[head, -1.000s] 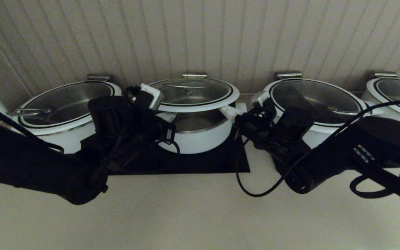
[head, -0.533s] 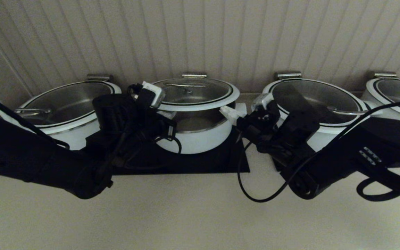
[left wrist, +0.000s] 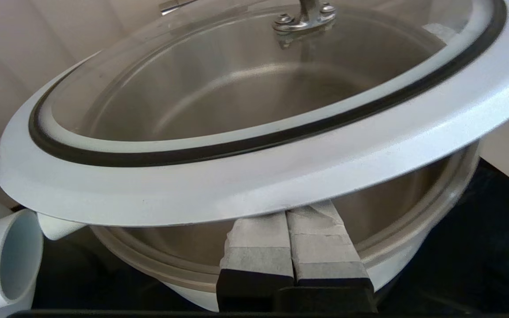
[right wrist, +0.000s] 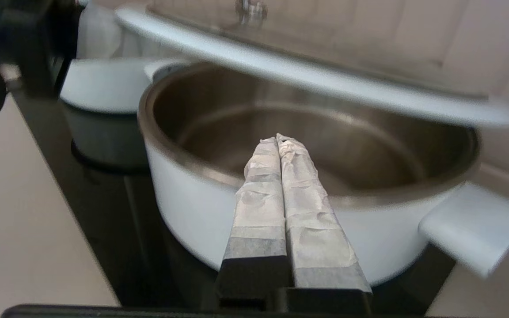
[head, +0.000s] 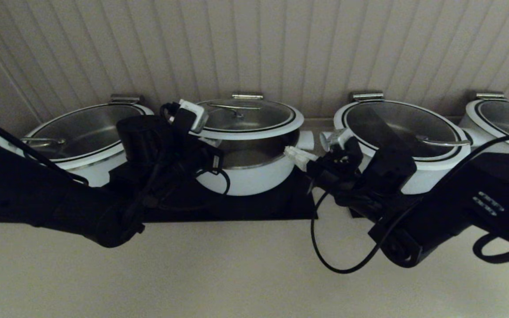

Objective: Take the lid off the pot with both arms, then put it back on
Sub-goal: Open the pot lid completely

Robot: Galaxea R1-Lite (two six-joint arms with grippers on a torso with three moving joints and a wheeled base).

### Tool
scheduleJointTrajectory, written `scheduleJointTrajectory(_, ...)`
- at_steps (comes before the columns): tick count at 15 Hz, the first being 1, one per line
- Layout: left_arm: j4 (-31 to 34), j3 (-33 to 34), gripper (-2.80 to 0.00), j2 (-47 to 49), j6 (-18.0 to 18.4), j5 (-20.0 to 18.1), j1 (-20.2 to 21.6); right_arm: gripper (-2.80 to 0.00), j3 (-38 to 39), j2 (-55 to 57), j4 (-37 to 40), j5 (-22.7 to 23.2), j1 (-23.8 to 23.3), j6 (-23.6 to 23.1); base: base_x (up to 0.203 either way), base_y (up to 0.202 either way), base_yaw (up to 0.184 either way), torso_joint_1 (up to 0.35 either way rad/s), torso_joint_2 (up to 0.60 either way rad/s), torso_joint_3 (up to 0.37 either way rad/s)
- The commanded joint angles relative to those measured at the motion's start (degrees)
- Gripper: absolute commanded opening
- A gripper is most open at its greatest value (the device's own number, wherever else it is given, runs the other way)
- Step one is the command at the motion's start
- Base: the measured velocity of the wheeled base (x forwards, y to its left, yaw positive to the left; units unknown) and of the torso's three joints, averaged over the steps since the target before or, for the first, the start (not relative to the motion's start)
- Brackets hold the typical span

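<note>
white wider pots point(head: 407, 132) flanking pot point(head: 250, 170), lid point(head: 248, 118) raised

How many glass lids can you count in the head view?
4: far-left lid on its pot; the lid raised over the middle pot; right lid; far-right lid, cut off at the edge.

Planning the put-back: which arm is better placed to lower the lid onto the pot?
Left. The left gripper, shut, sits under the lid, seemingly propping it; the right gripper, shut, hangs lower by the pot, not touching the lid.
</note>
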Motion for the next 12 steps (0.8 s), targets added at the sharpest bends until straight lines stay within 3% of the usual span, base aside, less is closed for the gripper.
scheduleJointTrajectory(1,-0.40,-0.17,-2.80,-0.15,0.06,0.05,0.26,-2.80,2.62,-1.99,-2.59,0.07,0.02,-0.11,0.000,0.000,0.000,0.000,0.00,0.000)
scheduleJointTrajectory(9,-0.40,0.01,-2.80,-0.42,0.09,0.14,0.26,-2.80,18.52,-14.59,-2.59,-1.19,-0.21,0.29,0.000,0.000,0.000,0.000,0.00,0.000)
scheduleJointTrajectory(12,-0.40,0.01,-2.80,-0.33,0.06,0.14,0.23,-2.80,26.46,-20.83,-2.35,-10.01,-0.39,-0.39,0.000,0.000,0.000,0.000,0.00,0.000)
